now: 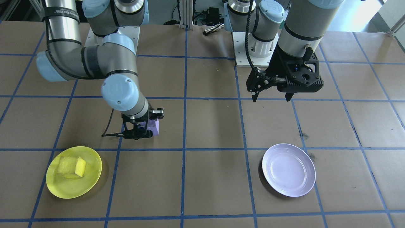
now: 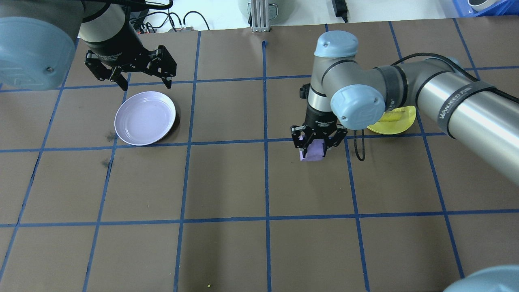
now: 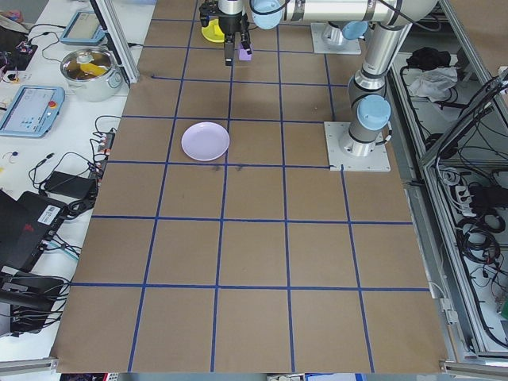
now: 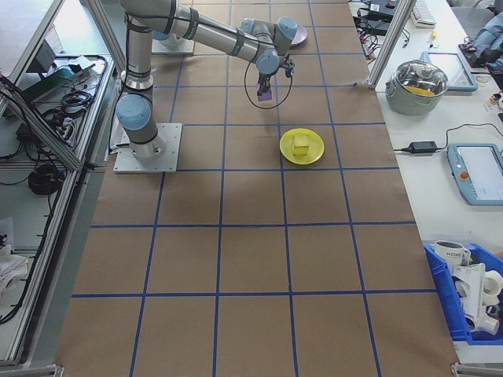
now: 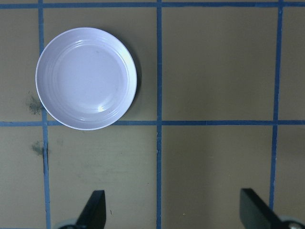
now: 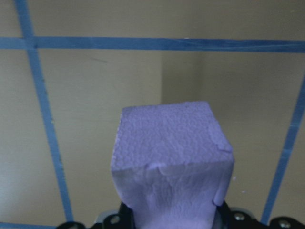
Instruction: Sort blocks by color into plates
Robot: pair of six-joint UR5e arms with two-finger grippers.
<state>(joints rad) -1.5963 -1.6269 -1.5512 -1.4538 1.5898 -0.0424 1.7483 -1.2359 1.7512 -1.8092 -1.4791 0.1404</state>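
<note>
Purple block [image 6: 171,157] fills the right wrist view, clamped in the right gripper [image 2: 318,142] above the table [image 2: 227,182]. Yellow block [image 1: 72,167] sits in the yellow plate [image 1: 91,183]. Left gripper [image 2: 140,81] hangs wide open, holding nothing, high above the table, off to one side of the lavender plate [image 2: 145,118].

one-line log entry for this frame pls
right gripper: shut on purple block, lifted | left gripper: open, idle | yellow block: in yellow plate | lavender plate: empty
</note>
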